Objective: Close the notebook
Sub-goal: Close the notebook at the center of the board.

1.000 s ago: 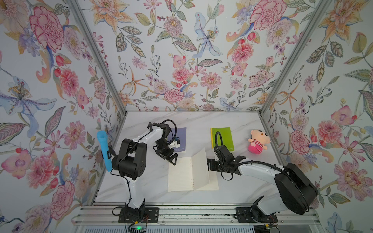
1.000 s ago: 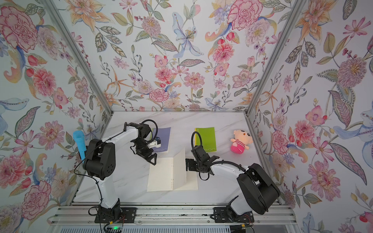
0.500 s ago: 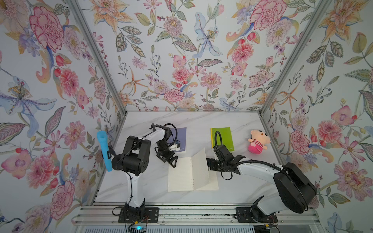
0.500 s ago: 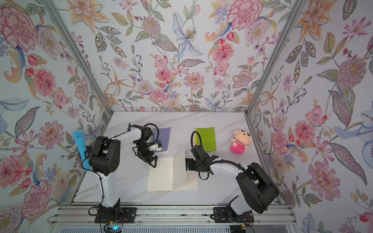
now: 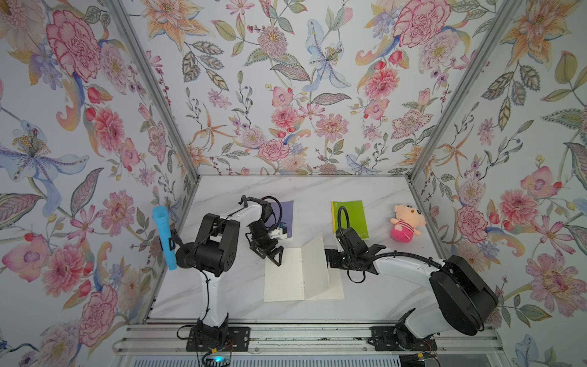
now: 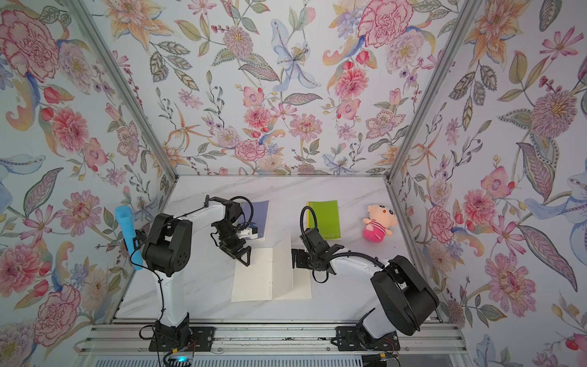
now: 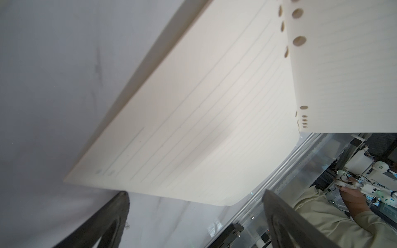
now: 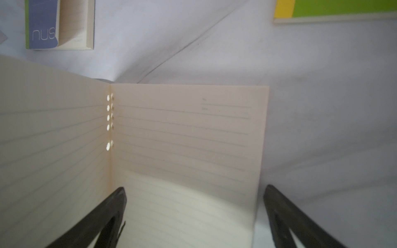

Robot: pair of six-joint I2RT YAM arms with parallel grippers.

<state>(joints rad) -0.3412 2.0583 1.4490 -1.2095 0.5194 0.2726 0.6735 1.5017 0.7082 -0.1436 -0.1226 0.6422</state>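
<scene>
Black right gripper [image 8: 194, 187], spread wide, straddled a flat notebook [image 5: 284, 276] page, apparently gripping nothing; left gripper [image 7: 194, 192], likewise spread, sat over another corner.

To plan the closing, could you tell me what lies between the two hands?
The open notebook, one page raised, lies between the left hand and right hand; both top views show it.

Floral walls [image 5: 286, 95], white marble tabletop [image 5: 305, 190]

Open notebook [image 5: 286, 276] front-centre on table [image 5: 317, 190]; left closed notebook [image 5: 286, 211] and right closed notebook [image 5: 349, 213] behind it; plush doll [image 5: 405, 222] further right, seemingly not touching
</scene>
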